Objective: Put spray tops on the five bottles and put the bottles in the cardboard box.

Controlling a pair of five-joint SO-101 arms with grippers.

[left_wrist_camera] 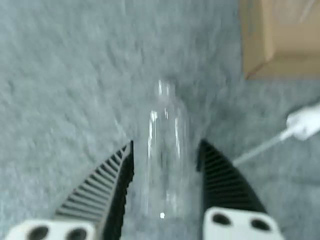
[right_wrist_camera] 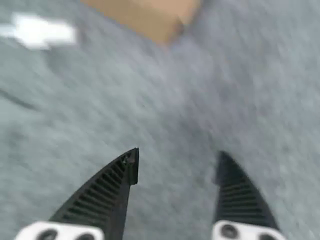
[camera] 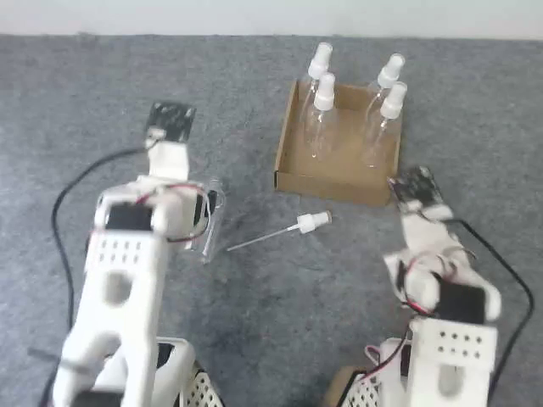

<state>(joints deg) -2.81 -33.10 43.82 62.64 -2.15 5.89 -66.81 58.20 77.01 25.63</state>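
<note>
Bottle between left fingers, spray top near

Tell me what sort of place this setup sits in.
Probably a robotics lab or test bench. A white left arm and right arm stand at a grey carpet-covered table. A cardboard box holds four capped spray bottles.

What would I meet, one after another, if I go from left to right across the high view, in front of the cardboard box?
Left arm → clear bottle with no top → loose spray top → right arm.
</note>
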